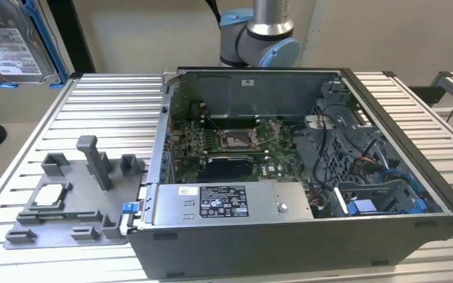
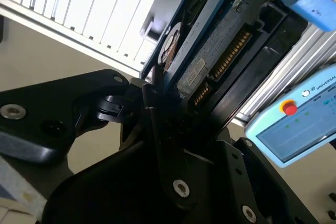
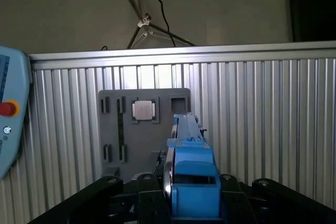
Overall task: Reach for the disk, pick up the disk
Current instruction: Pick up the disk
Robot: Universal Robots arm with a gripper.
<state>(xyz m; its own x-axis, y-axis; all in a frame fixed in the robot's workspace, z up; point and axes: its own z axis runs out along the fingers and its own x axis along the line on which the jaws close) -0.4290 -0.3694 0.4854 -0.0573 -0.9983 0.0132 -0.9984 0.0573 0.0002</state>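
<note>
Gripper (image 3: 191,192) clenched on the disk (image 1: 14,47), held edge-on between its fingers (image 3: 148,184). From the computer case (image 1: 289,247), the disk hangs at 10 o'clock, long axis roughly 12-to-6, label facing outward.

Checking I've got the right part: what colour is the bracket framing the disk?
Blue. The bracket framing the disk shows best in the exterior view.

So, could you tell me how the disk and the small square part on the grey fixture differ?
The disk is up in the air, tilted; the square part lies flat in the grey fixture. The disk is larger, oblong and blue-framed; the square part is unframed. Both show pale faces.
</note>
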